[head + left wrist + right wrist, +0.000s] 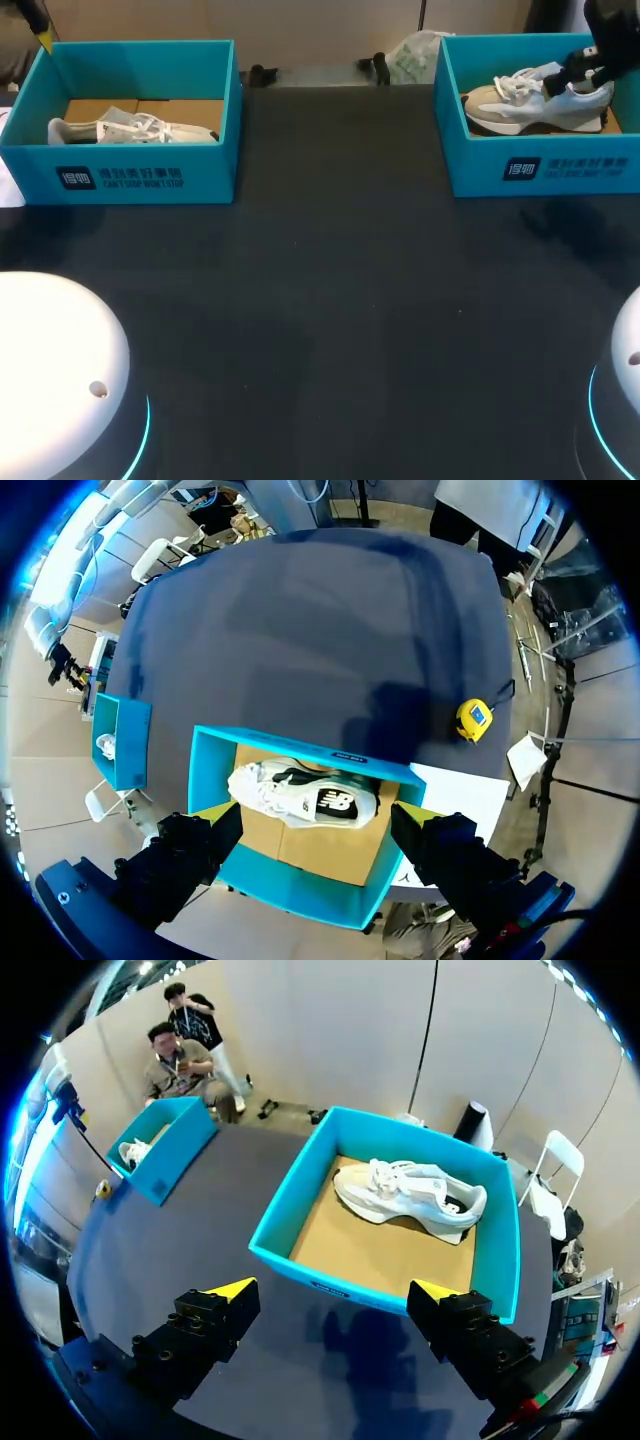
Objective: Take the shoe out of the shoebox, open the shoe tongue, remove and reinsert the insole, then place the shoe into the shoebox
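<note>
Hanging wide open, the right pincer [333,1290] faced a shoebox [290,1200] with its shoe [410,1198] inside, while the left pincer [315,815], equally wide, hovered over another shoebox [300,892] holding a second shoe [305,795], so no step looked begun.

Head view down on table [330,300], wrist views above shoeboxes [300,892], probably shared

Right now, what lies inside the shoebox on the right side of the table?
In the shoebox, one white and beige shoe stands on its sole on the brown cardboard floor. The floor under it and its insole are hidden.
</note>
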{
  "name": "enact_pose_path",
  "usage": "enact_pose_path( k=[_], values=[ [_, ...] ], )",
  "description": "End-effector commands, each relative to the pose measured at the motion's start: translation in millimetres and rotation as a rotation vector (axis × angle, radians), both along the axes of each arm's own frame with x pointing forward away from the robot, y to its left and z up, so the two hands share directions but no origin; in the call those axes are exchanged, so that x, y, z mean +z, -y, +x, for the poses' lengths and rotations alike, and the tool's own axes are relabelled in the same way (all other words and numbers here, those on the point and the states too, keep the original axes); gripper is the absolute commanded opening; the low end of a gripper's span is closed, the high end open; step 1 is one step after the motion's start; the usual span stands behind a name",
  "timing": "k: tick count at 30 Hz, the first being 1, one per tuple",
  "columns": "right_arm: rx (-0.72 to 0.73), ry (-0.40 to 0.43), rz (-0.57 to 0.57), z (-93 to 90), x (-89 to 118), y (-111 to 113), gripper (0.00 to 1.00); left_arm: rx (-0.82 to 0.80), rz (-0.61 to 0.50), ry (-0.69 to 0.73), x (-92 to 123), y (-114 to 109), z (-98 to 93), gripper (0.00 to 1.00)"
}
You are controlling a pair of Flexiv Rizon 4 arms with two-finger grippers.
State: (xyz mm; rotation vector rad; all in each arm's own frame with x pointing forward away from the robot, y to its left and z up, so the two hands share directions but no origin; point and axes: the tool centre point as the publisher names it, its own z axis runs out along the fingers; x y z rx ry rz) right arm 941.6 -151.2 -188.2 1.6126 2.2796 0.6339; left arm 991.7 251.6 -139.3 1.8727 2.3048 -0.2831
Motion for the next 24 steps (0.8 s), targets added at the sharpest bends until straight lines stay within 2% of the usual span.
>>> enact_pose_path(
  k=[1,12,16,18,24],
  values=[
    [-0.001,0.002,0.0,-2.1,0,0,1.0,0.001,0.003,0.002,1,0,-1.2,1.0],
    [-0.001,0.002,0.0,-2.1,0,0,1.0,0.001,0.003,0.002,1,0,-1.2,1.0],
    [-0.269,0.043,-0.022,20.2,0,19,1.0,0.001,0.003,0.002,1,0,-1.2,1.0],
    [-0.351,0.045,-0.032,28.2,1,29,1.0,0.001,0.003,0.002,1,0,-1.2,1.0],
    [-0.481,0.037,-0.098,58.1,-5,54,1.0,0.001,0.003,0.002,1,0,-1.2,1.0]
  ],
)
